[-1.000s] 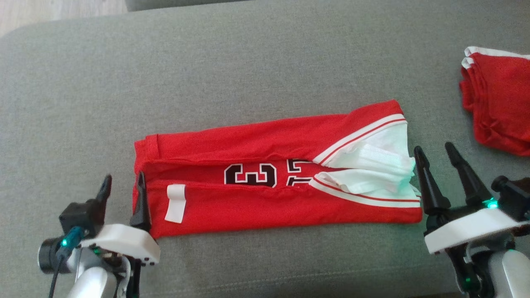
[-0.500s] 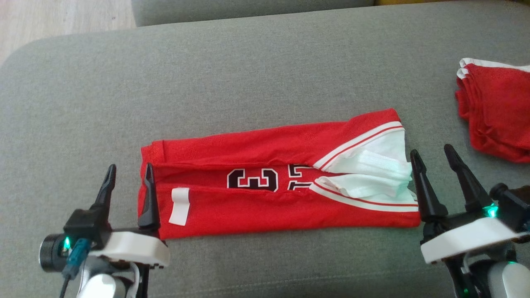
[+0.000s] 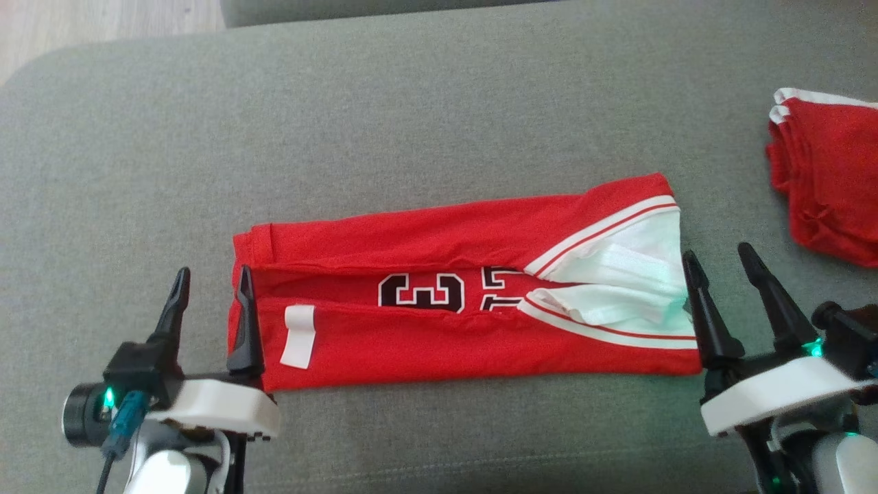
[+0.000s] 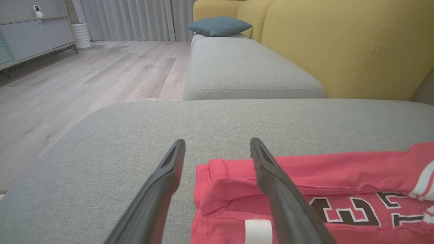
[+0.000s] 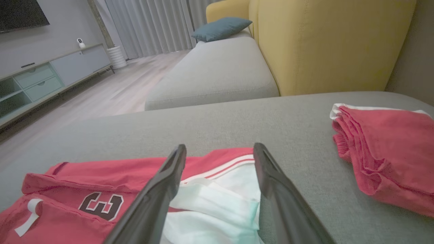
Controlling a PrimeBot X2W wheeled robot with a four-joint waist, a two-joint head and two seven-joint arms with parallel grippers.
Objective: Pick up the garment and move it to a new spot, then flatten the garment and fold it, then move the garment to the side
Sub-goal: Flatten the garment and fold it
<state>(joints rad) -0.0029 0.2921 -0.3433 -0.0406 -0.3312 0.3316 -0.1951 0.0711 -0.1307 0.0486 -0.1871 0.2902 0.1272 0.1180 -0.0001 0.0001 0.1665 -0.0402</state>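
**Ana:** Red jersey cloth, folded into a long strip. Where does the garment (image 3: 439, 309) lie?

**Ben:** Flat on the grey cushion (image 3: 411, 123), running left to right in front of the robot. Both long edges are turned in to the middle, so only a slice of the number (image 3: 422, 291) shows between them.

**Ana:** And the pincers?

**Ben:** The left pincer (image 3: 212, 274) stands at the hem end and the right pincer (image 3: 717, 252) at the collar end. Both have their jaws spread wide and grip nothing. One of the left pincer's fingers (image 3: 244, 322) sits over the hem corner and its mate is out over bare cushion. The right pincer's inner finger stands at the edge of the white lining.

**Ana:** Why one at each end?

**Ben:** My guess is that the lengthwise fold is done and the crosswise one isn't. With an arm at each short end, either can take its end and carry it over to the other.

**Ana:** Give me the count.

**Ben:** Two pincers with two fingers each. One strip-folded garment with one white label (image 3: 298, 336) near the hem. One folded red pile (image 3: 830, 199) well apart on the right, probably parked where finished pieces go, though I can't tell how many pieces are in it. One teal pillow (image 4: 218, 26) on the far seat.
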